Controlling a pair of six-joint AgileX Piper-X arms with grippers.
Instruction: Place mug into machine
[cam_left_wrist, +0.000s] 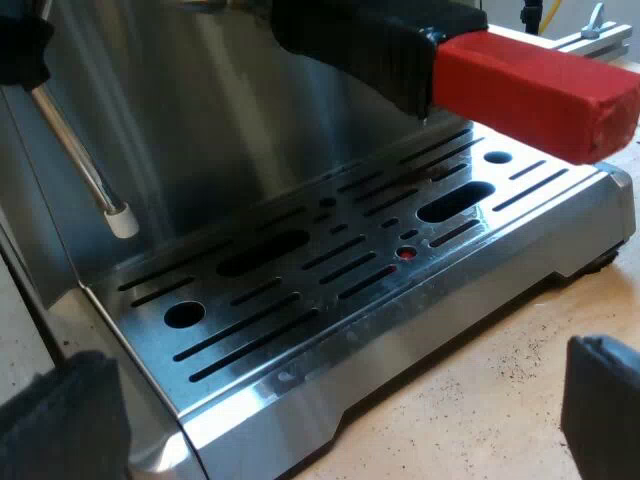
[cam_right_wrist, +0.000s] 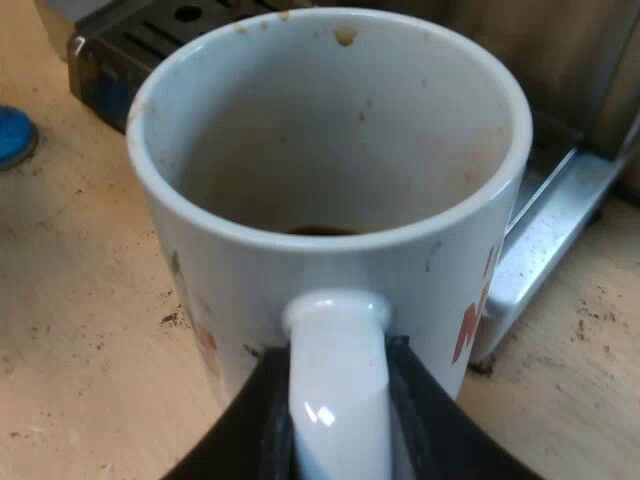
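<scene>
My right gripper (cam_right_wrist: 340, 425) is shut on the handle of a white mug (cam_right_wrist: 240, 280), which is upright, stained inside, with a dark residue at its bottom and red print on its side. The mug is over the wooden table (cam_right_wrist: 80, 330), just before the espresso machine's drip tray (cam_right_wrist: 545, 225). In the left wrist view the slotted steel drip tray (cam_left_wrist: 330, 260) lies bare under the locked holder's dark handle with its red end (cam_left_wrist: 535, 85). My left gripper (cam_left_wrist: 330, 410) is open near the tray's front edge, with nothing between its fingers.
A thin steam wand with a white tip (cam_left_wrist: 120, 220) hangs over one side of the tray. A blue tamper (cam_right_wrist: 12, 135) lies on the table beside the machine. Coffee grounds speckle the wooden table (cam_left_wrist: 480, 400) by the tray.
</scene>
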